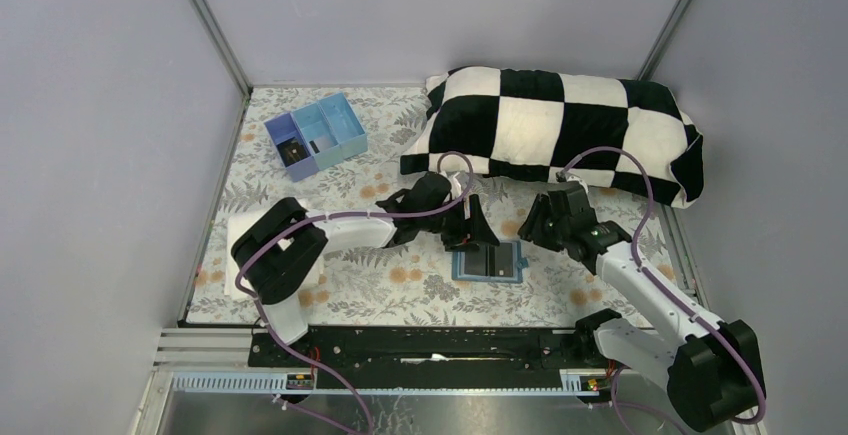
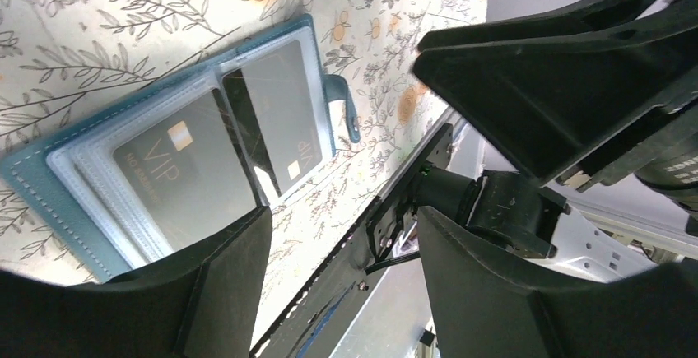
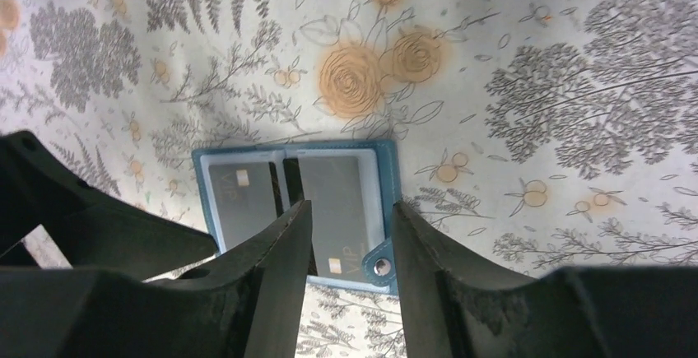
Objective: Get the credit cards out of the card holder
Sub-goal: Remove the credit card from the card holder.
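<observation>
The light-blue card holder point(image 1: 489, 262) lies open and flat on the floral cloth, with two dark grey VIP cards in its clear sleeves. It shows in the left wrist view point(image 2: 49, 185) and the right wrist view point(image 3: 385, 177). My left gripper point(image 1: 472, 232) is open and empty just above the holder's far left edge; the holder lies to one side of the gap between its fingers point(image 2: 222, 292). My right gripper point(image 1: 540, 227) is open and empty, hovering to the right of the holder, whose right card point(image 3: 337, 202) lies between its fingers.
A black-and-white checked pillow point(image 1: 560, 130) lies at the back right. A blue-and-purple compartment tray point(image 1: 315, 135) stands at the back left. The black base rail point(image 1: 430, 345) runs along the near edge of the cloth.
</observation>
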Action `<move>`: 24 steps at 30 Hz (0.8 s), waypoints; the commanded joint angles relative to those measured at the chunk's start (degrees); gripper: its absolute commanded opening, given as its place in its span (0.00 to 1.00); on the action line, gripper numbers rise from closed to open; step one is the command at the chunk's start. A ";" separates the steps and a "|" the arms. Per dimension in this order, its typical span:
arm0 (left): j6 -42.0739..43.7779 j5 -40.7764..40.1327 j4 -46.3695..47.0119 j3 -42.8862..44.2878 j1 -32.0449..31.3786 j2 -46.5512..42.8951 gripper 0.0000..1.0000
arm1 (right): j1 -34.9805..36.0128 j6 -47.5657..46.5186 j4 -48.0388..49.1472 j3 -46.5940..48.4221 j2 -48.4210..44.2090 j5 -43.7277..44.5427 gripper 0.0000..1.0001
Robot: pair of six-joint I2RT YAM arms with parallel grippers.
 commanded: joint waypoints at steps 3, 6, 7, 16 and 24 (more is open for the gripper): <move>-4.06 4.59 8.17 0.89 -0.55 1.14 0.69 | -0.16 1.92 4.21 -1.81 1.51 -11.21 0.40; -6.05 5.56 10.90 1.04 -1.26 3.08 0.68 | -0.16 3.57 7.37 -4.69 3.80 -13.66 0.33; -6.44 5.76 11.31 1.15 -1.45 3.64 0.68 | -0.16 3.92 8.12 -5.27 4.41 -13.98 0.31; -6.63 6.87 11.86 3.67 -1.97 9.73 0.67 | -0.16 4.80 10.75 -7.55 8.10 -11.68 0.27; -2.37 3.78 5.46 5.47 -1.91 11.27 0.67 | -0.16 4.87 12.03 -8.57 9.44 -10.77 0.27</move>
